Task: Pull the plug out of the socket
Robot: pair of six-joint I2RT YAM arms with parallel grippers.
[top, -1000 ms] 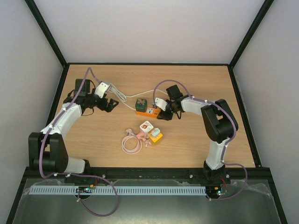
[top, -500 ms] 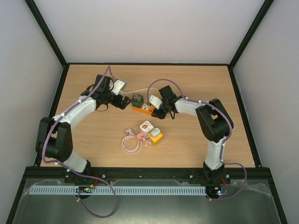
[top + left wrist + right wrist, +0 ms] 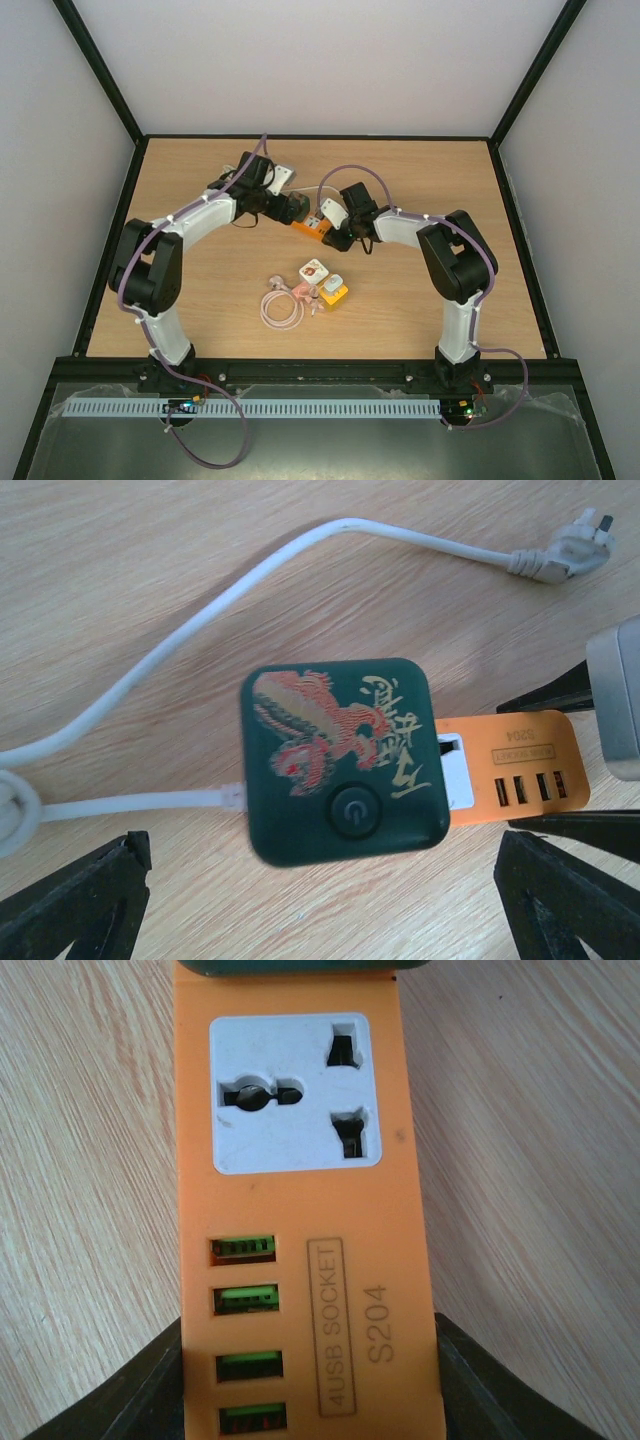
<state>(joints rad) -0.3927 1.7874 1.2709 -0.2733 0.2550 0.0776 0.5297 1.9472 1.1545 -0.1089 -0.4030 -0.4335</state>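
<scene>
1. Wood-grain tabletop (image 3: 200, 300), matt; at rear centre lies a flat orange plastic socket strip (image 3: 300, 1210) marked "4USB SOCKET S204".
2. Dark green plug (image 3: 345, 765): square, round-cornered, dragon-printed, one round button. It is seated on the strip's end, and a white cable (image 3: 200, 630) meets its edge.
3. Right wrist view crops the plug.
4. Left gripper (image 3: 320, 860) is spread wide astride the plug; right gripper (image 3: 305, 1390) clamps the strip's sides.
</scene>
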